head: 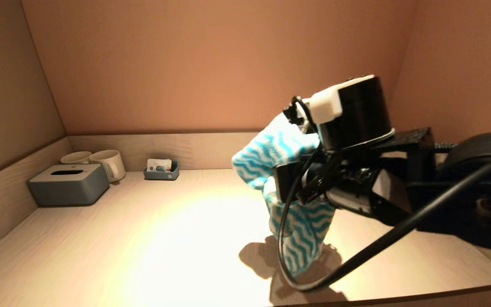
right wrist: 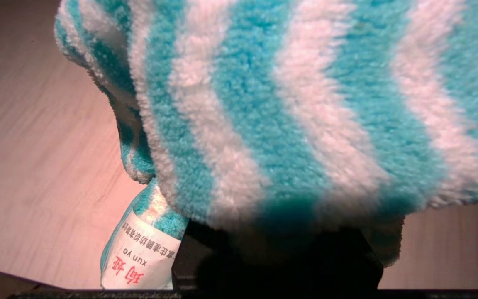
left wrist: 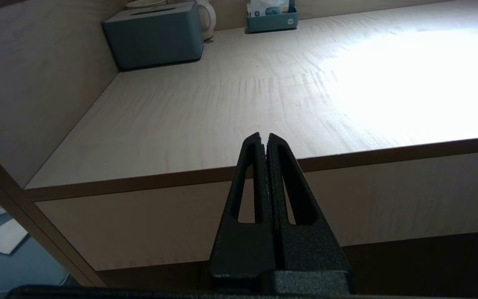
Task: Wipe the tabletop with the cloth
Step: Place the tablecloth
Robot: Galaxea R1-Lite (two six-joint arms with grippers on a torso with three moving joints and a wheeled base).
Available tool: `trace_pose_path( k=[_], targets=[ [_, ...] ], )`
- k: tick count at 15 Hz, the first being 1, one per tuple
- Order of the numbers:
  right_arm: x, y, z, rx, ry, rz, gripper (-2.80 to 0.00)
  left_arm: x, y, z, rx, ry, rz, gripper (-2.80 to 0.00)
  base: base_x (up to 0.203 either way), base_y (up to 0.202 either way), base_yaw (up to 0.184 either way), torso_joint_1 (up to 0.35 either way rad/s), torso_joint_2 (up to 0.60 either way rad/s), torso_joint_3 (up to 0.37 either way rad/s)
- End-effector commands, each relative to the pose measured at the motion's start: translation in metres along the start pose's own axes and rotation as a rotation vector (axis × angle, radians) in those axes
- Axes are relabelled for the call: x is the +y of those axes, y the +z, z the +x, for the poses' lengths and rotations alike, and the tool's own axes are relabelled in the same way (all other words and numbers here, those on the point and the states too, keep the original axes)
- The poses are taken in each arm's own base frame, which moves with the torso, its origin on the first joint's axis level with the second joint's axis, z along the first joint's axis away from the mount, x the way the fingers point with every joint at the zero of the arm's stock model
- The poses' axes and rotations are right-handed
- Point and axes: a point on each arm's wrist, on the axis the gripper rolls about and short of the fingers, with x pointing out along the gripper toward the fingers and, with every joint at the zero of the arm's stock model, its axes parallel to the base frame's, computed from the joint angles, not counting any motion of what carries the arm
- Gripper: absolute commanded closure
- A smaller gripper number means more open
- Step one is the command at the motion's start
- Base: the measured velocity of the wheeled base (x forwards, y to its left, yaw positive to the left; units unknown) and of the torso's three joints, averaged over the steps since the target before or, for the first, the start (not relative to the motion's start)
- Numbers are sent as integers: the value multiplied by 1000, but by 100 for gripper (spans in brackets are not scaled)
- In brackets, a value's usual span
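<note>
While the cloth hung clear of the wood, the scene stood thus, with clock directions read on the head view from its centre:

Step in hand: carrying; the cloth (head: 290, 187) was up in the air and, by my judgement, no wiping stroke was under way.
Right gripper: the right gripper (head: 286, 183) sat at about 3 o'clock, its jaws nearly together and clamped on a bunched fold of the cloth; the fingers themselves were buried in terry in the right wrist view.
Cloth position: it draped over and below the gripper, its lower tail hanging toward 5 o'clock above its own shadow; whether the tip brushed the tabletop (head: 164, 238) I could not tell.
Cloth tag: the white tag (right wrist: 141, 259) dangled beside the gripper body.
Left gripper: the left gripper (left wrist: 263, 143) was parked off the front edge of the counter, jaws pressed together on nothing.
Bystanders: a grey tissue box (head: 68, 184) and two white mugs (head: 100, 164) stood at 9 to 10 o'clock, a small blue tray (head: 161, 169) at 9 o'clock, all well apart from the cloth.
Next move, as I judged it: lower the arm until the terry lay flat on the wood, then sweep across the bright middle, stopping short of the box and mugs.
Risk: a hanging tail might fold under instead of spreading.
</note>
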Motion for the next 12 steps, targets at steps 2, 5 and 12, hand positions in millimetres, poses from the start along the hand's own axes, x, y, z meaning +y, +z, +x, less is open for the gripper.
trace_pose_path(
  k=[2,5,12],
  targets=[
    [-44,10,-13,-52,-142,66,0,0,0,0,0,0,0,0,0,0,0,0,0,0],
    [-96,8,-19,-57,-313,123,0,0,-1,0,2,0,0,0,0,0,0,0,0,0],
    [-164,-9,-40,-27,-498,194,0,0,0,0,0,0,0,0,0,0,0,0,0,0]
  ],
)
